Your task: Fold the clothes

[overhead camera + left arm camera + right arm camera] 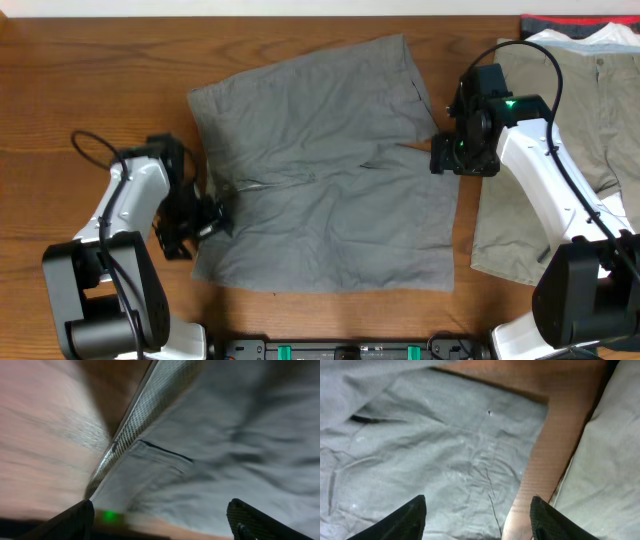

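The wrinkled grey shorts (pixel 320 170) lie spread flat in the middle of the wooden table. My left gripper (pixel 205 215) is open at the shorts' left edge; in the left wrist view the grey cloth (pixel 240 435) and its woven band (pixel 150 410) lie beside bare wood. My right gripper (pixel 450 150) is open above the shorts' right edge; the right wrist view shows grey cloth (pixel 445 460) under its fingers (pixel 477 515). The khaki trousers (pixel 590 110) lie at the right, also in the right wrist view (pixel 615 460).
A white garment (pixel 585 38) and a red-black garment (pixel 560 22) lie at the far right back, partly under the trousers. Bare wood (pixel 80 80) shows left of the shorts and in a narrow strip (pixel 555 450) between shorts and trousers.
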Available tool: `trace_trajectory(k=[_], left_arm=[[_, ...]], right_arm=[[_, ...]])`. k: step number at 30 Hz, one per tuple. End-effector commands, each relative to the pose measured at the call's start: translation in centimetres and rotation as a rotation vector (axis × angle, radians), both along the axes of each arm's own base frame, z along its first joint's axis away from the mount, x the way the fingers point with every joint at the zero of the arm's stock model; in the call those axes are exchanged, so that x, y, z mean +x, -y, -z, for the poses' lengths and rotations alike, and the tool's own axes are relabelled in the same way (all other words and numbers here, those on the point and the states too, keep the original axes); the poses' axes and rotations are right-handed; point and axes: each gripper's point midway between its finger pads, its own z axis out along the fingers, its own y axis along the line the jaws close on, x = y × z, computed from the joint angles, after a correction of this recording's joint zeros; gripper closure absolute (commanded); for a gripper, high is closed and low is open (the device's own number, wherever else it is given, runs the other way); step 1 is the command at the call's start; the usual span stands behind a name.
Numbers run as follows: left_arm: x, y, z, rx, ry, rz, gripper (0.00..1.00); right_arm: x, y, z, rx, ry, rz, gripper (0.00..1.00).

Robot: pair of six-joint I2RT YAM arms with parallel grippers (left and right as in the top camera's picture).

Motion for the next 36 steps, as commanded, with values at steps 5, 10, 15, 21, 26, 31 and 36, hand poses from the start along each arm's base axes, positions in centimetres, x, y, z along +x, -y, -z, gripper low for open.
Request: trace_trajectory(k=[5, 10, 15, 21, 26, 31, 36], left_arm=[[-2.9, -0.3, 1.8, -0.009, -0.074, -0.117, 0.18], [-3.6, -0.3, 2.2, 0.004, -0.098, -0.138, 0.35], [-3.6, -0.6, 2.7, 0.031, -0.095, -0.187, 0.46], [-3.3, -0.5, 2.8, 0.024, -0.083, -0.195, 0.76], [-2.6, -0.6, 2.8, 0.026, -0.058, -0.193, 0.71], [0.3, -0.6, 3.0, 0.004, 0.054, -0.204, 0.61], [1.2, 0.3, 2.9, -0.064, 0.103, -0.166, 0.51]], right_arm=[[-0.3, -0.1, -0.5, 0.011, 0.0, -0.002, 0.35], [-0.3, -0.1, -0.5, 0.011, -0.001, -0.002, 0.36], [-0.3, 0.0, -0.5, 0.011, -0.002, -0.002, 0.36], [-0.3, 0.0, -0.4, 0.01, 0.0, 0.0, 0.34], [0.1, 0.9, -0.5, 0.012, 0.009, 0.026, 0.33], [0.3, 2.5, -0.4, 0.015, 0.007, 0.09, 0.24], [-0.9, 2.4, 0.7, 0.088, -0.047, 0.114, 0.31]])
